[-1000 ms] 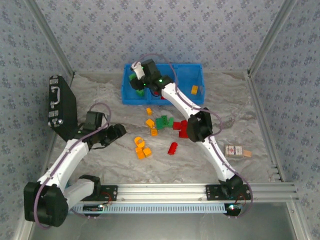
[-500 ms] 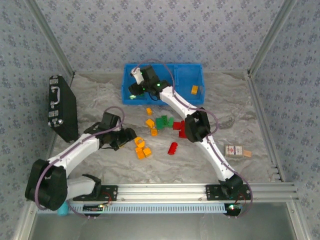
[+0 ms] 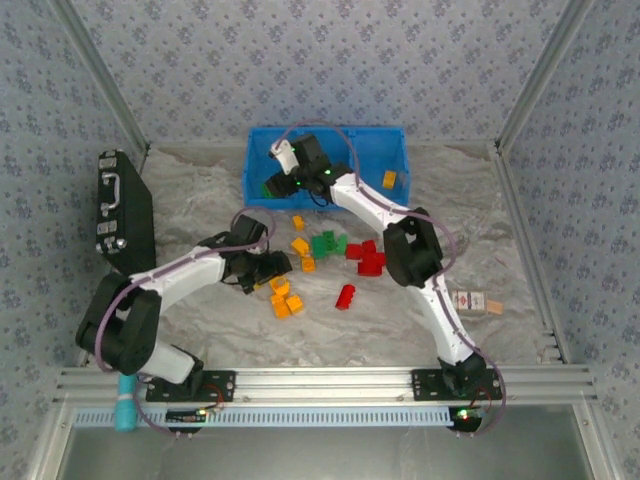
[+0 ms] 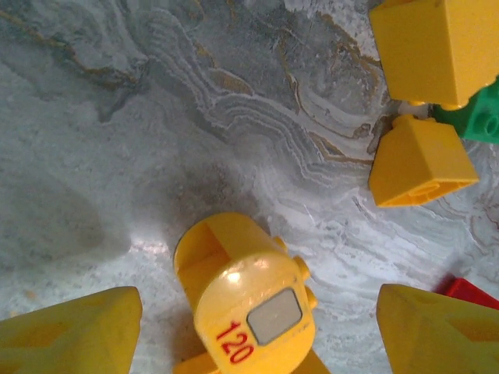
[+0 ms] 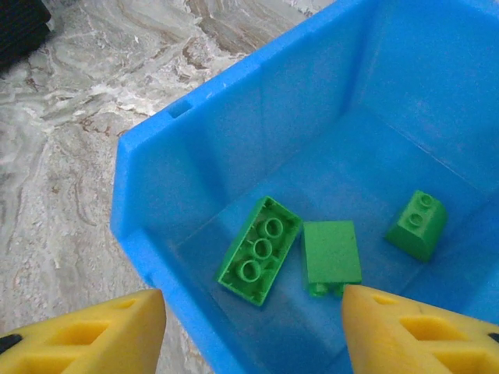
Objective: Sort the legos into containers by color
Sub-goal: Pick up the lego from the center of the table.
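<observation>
Close up, "120" on yellow lego [image 4: 248,300]

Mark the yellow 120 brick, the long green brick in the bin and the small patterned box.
yellow 120 brick [image 4: 234,288]: left wrist view, rounded face above the grey panel.
long green brick [image 5: 263,249]: right wrist view, its middle stud.
small patterned box [image 3: 473,302]: top view, middle of its top.

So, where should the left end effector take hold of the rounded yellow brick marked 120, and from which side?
Probably from straight above, closing on its two flanks. The rounded yellow brick lies between the fingers of the left end effector. Its top is curved and glossy, so grip low, near the table.
</observation>
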`<action>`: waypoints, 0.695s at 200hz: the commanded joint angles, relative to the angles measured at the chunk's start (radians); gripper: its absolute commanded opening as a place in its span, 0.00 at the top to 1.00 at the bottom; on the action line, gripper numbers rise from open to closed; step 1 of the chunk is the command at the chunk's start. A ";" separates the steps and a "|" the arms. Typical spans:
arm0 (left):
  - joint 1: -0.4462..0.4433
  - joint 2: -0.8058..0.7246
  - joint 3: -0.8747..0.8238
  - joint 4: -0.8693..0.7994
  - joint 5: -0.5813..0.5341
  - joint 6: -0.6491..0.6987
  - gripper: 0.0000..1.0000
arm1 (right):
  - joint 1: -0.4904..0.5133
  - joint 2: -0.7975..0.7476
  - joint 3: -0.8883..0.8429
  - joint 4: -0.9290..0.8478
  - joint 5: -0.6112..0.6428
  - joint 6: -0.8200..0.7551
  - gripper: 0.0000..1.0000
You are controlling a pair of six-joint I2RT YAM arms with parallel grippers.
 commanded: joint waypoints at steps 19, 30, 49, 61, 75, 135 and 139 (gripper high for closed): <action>-0.039 0.102 0.074 -0.025 -0.046 0.010 0.22 | -0.031 -0.219 -0.215 0.135 -0.013 -0.013 0.36; -0.050 0.129 0.083 -0.024 -0.052 0.002 0.23 | -0.040 -0.267 -0.282 0.171 -0.017 -0.008 0.35; -0.077 0.171 0.099 -0.037 -0.069 -0.001 0.27 | -0.056 -0.344 -0.386 0.217 -0.014 -0.002 0.35; -0.092 0.193 0.104 -0.046 -0.083 -0.005 0.30 | -0.066 -0.390 -0.449 0.244 -0.011 0.001 0.34; -0.104 0.210 0.101 -0.053 -0.093 -0.017 0.36 | -0.082 -0.445 -0.519 0.272 -0.007 0.006 0.33; -0.131 0.267 0.150 -0.101 -0.126 -0.016 0.62 | -0.172 -0.637 -0.772 0.349 0.016 0.053 0.32; -0.132 0.270 0.163 -0.109 -0.127 -0.012 0.63 | -0.177 -0.649 -0.788 0.352 0.018 0.057 0.32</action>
